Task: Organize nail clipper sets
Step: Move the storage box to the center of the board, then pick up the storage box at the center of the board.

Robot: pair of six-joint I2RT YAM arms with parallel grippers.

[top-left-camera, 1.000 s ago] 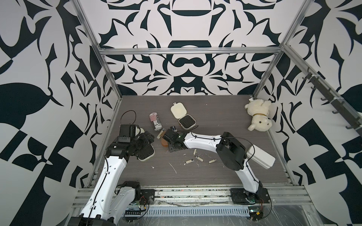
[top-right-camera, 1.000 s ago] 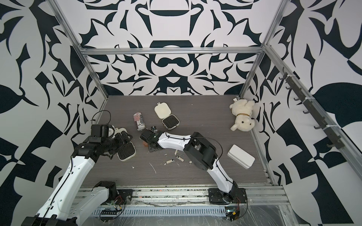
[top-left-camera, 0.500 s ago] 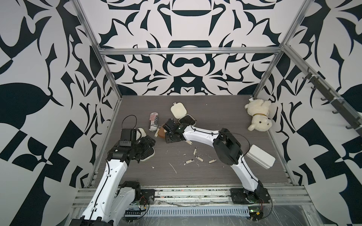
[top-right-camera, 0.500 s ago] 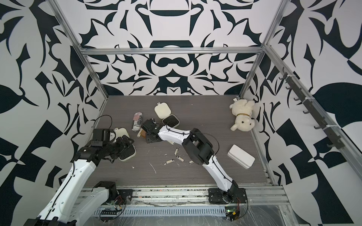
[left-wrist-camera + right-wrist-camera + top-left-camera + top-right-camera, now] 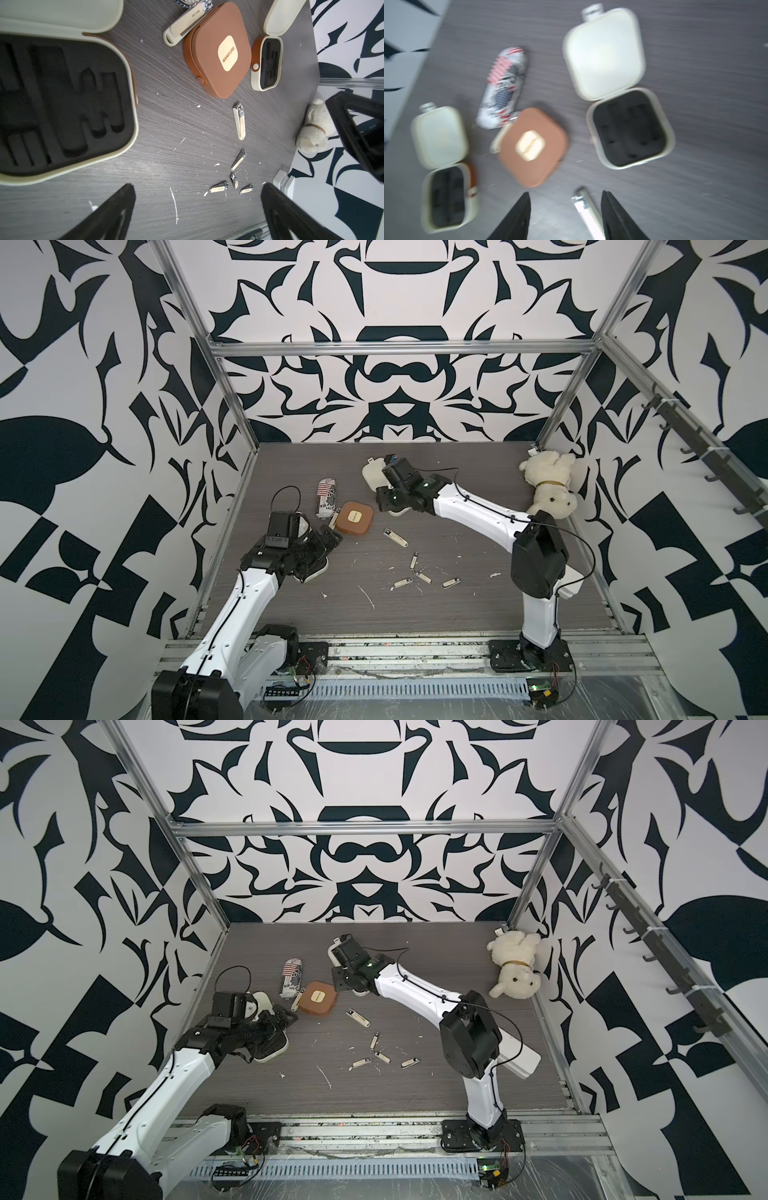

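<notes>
Since a second ago the right gripper (image 5: 384, 499) has drawn away from the brown case (image 5: 354, 518) and now hangs over the far cream case (image 5: 372, 475), just beyond and to the right of it; the left arm has barely shifted. That brown case lies shut on the table (image 5: 457, 605), label up, with one long cream clipper (image 5: 333, 520) touching its left edge and the crushed striped can (image 5: 327, 497) just past that clipper. The right jaws stand apart with nothing between them; in the blurred right wrist view a second long clipper (image 5: 587, 212) lies on the table below, close to one finger. In a top view this clipper (image 5: 395, 537) sits near the brown case, on its right and toward the front. Four small clippers (image 5: 414, 560) are scattered farther out the same way, well apart from the case. The left gripper (image 5: 330, 539) hovers just in front of the brown case, jaws spread wide and empty. The near cream case (image 5: 133, 116) lies open under the left arm, front-left of the brown case, its black insert bare. Both cream cases have lids folded back. A plush dog (image 5: 548, 485) sits far right of the brown case.
</notes>
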